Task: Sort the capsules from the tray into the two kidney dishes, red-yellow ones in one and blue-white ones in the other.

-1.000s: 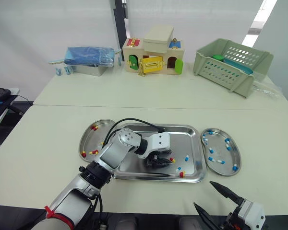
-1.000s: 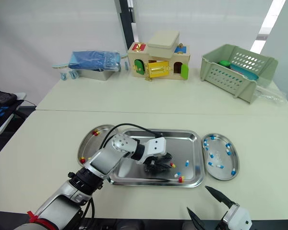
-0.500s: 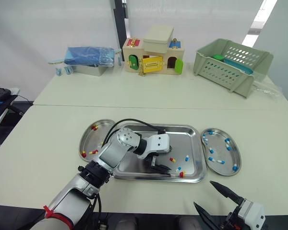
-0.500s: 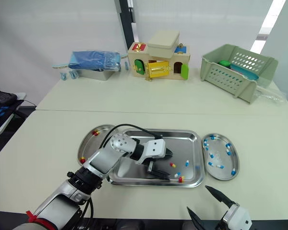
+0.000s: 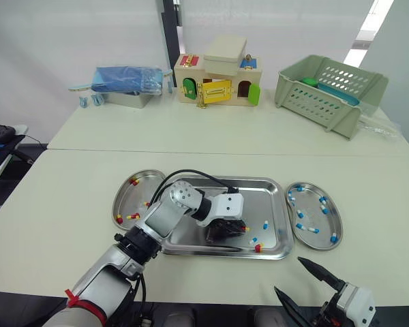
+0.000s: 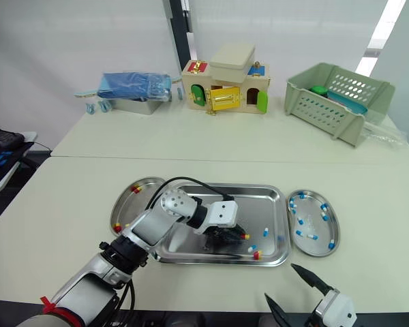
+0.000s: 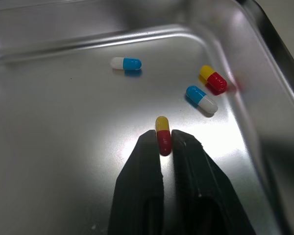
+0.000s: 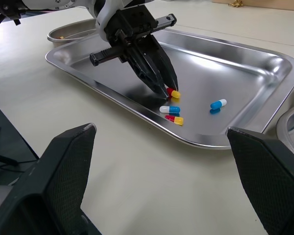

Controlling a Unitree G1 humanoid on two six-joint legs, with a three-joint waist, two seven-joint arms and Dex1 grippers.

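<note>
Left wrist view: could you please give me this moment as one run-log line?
left gripper: jaws shut on red-yellow capsule | where: inside tray | right gripper: jaws open, clear of tray

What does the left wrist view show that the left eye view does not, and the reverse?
Left wrist view: the left gripper closed on the red end of a red-yellow capsule, whose yellow end sticks out past the fingertips.
Left eye view: the two kidney dishes, the left dish with red-yellow capsules and the right dish with blue-white ones, and the open right gripper.
Both: the tray with three loose capsules lying near the left gripper, two blue-white and one red-yellow.
</note>
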